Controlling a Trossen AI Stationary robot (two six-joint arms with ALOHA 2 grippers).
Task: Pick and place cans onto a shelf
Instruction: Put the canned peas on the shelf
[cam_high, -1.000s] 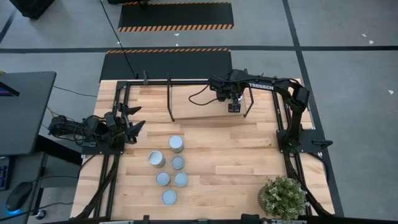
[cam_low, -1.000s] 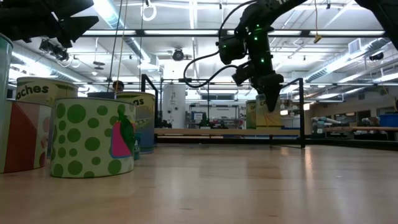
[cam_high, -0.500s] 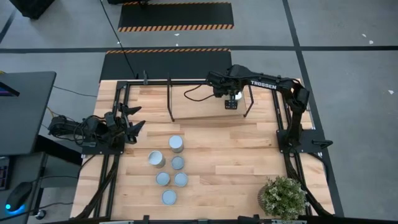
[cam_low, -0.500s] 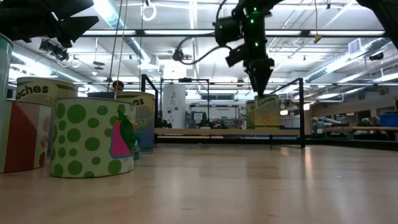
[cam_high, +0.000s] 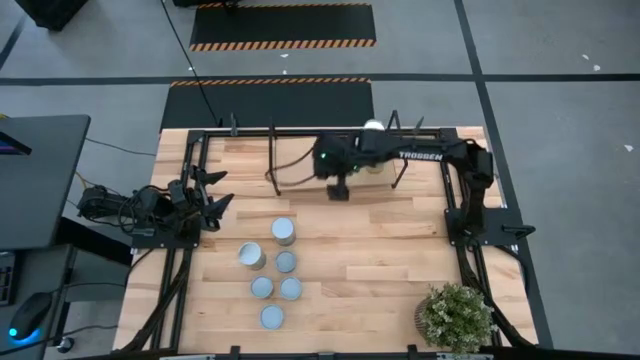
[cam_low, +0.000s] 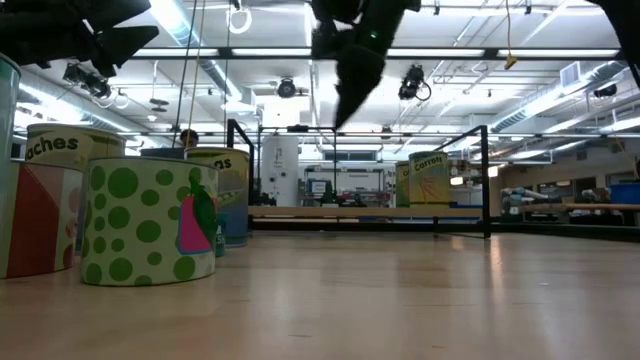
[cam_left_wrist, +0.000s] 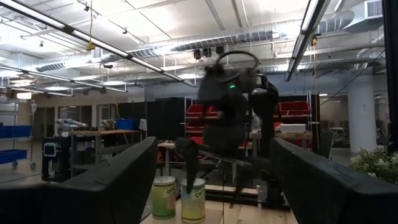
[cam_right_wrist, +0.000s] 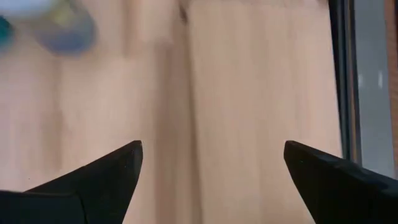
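Spreading across the high view, the wooden table (cam_high: 380, 250) carries everything, framed by black rails. At its far edge stands the shelf (cam_high: 300, 160), a light board between thin black uprights, with two cans on it, one pale top showing beyond the right arm and the other partly hidden under it; the low view shows both cans (cam_low: 428, 179) on the shelf board with yellow and green labels.

The right arm (cam_high: 430, 155) reaches from its base at the table's right side across over the shelf toward the middle. Its right claw (cam_high: 338, 190) hangs above the bare table just in front of the shelf, and in the right wrist view its two dark fingers (cam_right_wrist: 93, 180) stand wide apart with nothing between them, so it is released; only wood planks and a blurred can top lie beyond them. The left arm waits at the table's left edge, its left claw (cam_high: 212, 200) spread and empty, as the left wrist view confirms with both fingers (cam_left_wrist: 106, 180) well apart.

The bushy potted plant (cam_high: 455, 318) sits at the near right corner.

Six cans cluster on the table near the left claw: the farthest (cam_high: 283, 231), one to its left (cam_high: 251, 256), one just beside (cam_high: 287, 262), two side by side (cam_high: 261, 288) (cam_high: 291, 288), and the nearest (cam_high: 272, 317).
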